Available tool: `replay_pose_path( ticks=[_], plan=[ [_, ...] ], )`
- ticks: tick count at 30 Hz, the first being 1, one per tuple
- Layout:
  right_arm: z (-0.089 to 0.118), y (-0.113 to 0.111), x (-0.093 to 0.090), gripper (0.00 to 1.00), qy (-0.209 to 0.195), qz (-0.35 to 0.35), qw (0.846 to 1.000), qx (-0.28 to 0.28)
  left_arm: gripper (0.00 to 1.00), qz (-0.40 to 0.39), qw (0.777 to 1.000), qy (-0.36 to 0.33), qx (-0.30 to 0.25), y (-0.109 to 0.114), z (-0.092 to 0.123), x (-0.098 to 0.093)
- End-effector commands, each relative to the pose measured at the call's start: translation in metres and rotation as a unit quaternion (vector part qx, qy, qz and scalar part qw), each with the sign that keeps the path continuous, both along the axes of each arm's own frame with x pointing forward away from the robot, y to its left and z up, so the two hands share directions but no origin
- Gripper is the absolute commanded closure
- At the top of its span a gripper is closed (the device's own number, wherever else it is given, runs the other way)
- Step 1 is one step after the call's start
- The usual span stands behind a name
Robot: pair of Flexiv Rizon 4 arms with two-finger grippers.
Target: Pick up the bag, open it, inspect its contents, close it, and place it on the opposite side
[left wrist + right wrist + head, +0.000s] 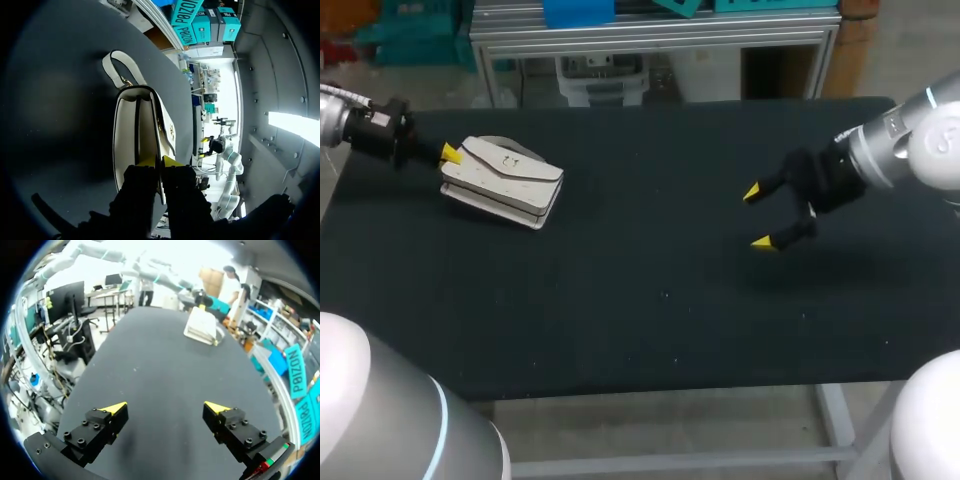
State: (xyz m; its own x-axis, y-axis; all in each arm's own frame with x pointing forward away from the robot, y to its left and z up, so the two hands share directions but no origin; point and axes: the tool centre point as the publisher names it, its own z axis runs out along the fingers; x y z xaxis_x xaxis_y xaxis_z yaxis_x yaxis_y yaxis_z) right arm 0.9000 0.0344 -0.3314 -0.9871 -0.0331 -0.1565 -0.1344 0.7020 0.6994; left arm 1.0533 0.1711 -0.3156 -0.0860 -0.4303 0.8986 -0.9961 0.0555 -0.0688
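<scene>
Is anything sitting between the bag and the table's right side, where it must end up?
No object lies on the table between them. Only the open right gripper hangs over that side, apart from the bag, which the left gripper holds at the table's left.

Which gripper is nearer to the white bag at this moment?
Left. The left gripper is right at the white bag, shut on its edge. The right gripper hangs open far across the table, well apart from the bag and touching nothing.
</scene>
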Motion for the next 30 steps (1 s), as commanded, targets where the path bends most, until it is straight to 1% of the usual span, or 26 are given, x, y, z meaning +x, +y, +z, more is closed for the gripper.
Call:
replay_pose_path(
  ticks=[1, 3, 4, 20, 21, 23, 24, 25, 26, 28, 30],
  plan=[
    [-0.010, 0.005, 0.000, 0.00, 0.009, -0.006, 1.000, 0.005, 1.00, 0.034, 0.999, -0.021, -0.003, -0.014, 0.004, -0.009],
    [-0.015, 0.007, 0.001, 0.00, 0.021, -0.009, 1.000, 0.006, 1.00, 0.047, 0.998, -0.032, 0.002, -0.021, 0.004, -0.013],
    [-0.017, 0.007, 0.001, 0.00, 0.034, -0.018, 0.999, 0.012, 1.00, 0.053, 0.998, -0.032, 0.008, -0.024, 0.004, -0.016],
    [-0.017, 0.007, 0.001, 0.00, 0.034, -0.018, 0.999, 0.012, 1.00, 0.053, 0.998, -0.032, 0.008, -0.024, 0.004, -0.016],
    [-0.017, 0.007, 0.001, 0.00, 0.034, -0.018, 0.999, 0.012, 1.00, 0.059, 0.997, -0.041, 0.008, -0.034, 0.002, -0.022],
    [-0.017, 0.007, 0.001, 0.00, 0.034, -0.018, 0.999, 0.012, 1.00, 0.098, 0.994, -0.046, 0.009, -0.054, -0.003, -0.031],
    [-0.017, 0.007, 0.001, 0.00, 0.034, -0.018, 0.999, 0.012, 1.00, 0.102, 0.994, -0.046, -0.005, -0.064, -0.004, -0.037],
    [-0.017, 0.007, 0.001, 0.00, 0.034, -0.018, 0.999, 0.012, 1.00, 0.120, 0.991, -0.052, -0.002, -0.074, -0.006, -0.041],
    [-0.017, 0.007, 0.001, 0.00, 0.034, -0.018, 0.999, 0.012, 1.00, 0.112, 0.993, -0.044, -0.015, -0.084, -0.008, -0.045],
    [-0.017, 0.007, 0.001, 0.00, 0.034, -0.018, 0.999, 0.012, 1.00, 0.130, 0.990, -0.042, -0.019, -0.101, -0.010, -0.050],
    [-0.017, 0.007, 0.001, 0.00, 0.034, -0.018, 0.999, 0.012, 1.00, 0.147, 0.988, -0.036, -0.036, -0.117, -0.010, -0.053]
  ],
)
